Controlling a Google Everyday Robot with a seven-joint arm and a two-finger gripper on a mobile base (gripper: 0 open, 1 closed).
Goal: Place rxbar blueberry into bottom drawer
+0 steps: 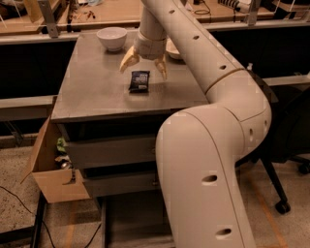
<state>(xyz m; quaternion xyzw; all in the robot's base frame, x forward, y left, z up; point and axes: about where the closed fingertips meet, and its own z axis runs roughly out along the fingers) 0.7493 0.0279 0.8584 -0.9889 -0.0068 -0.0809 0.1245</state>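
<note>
Dim workshop corner: a grey metal cabinet (87, 94) stands in front of long tan wooden workbenches (116, 14).
The cabinet stands on a pale speckled floor (19, 223). An open brown cardboard box (55, 186) sits against its left side, and a thin black cable (14, 199) trails on the floor nearby. The bench tops run across the back above dark panels. The wheeled foot of a black office chair (282, 207) shows at right. The gripper (143, 71) hangs just above the cabinet top, fingers spread.
</note>
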